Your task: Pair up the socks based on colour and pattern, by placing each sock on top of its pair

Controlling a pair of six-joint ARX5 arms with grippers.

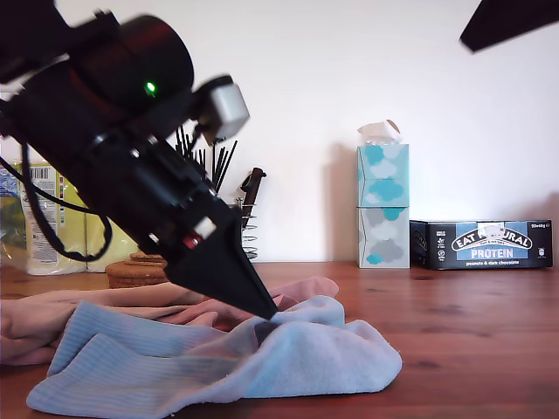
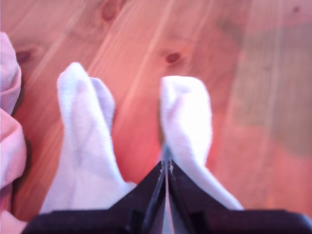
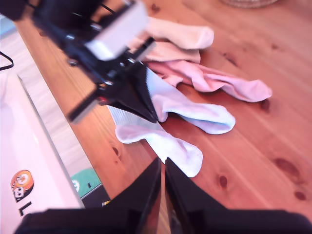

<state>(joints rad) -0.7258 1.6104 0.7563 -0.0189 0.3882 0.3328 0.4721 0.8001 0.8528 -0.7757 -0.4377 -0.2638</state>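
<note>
Exterior view | my first gripper (image 1: 266, 310) pinches light blue sock (image 1: 288, 358) | my second gripper (image 3: 162, 165) closed, empty

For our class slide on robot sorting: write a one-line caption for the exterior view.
My first gripper pinches a light blue sock on a wooden table, pink socks heaped behind.

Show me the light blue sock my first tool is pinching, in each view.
Exterior view: light blue sock bunched low in the foreground, under the first tool.
First wrist view: sock running up from the shut tips.
Second wrist view: sock mid-picture.
Shared landmark: the first tool's black tips.
</note>
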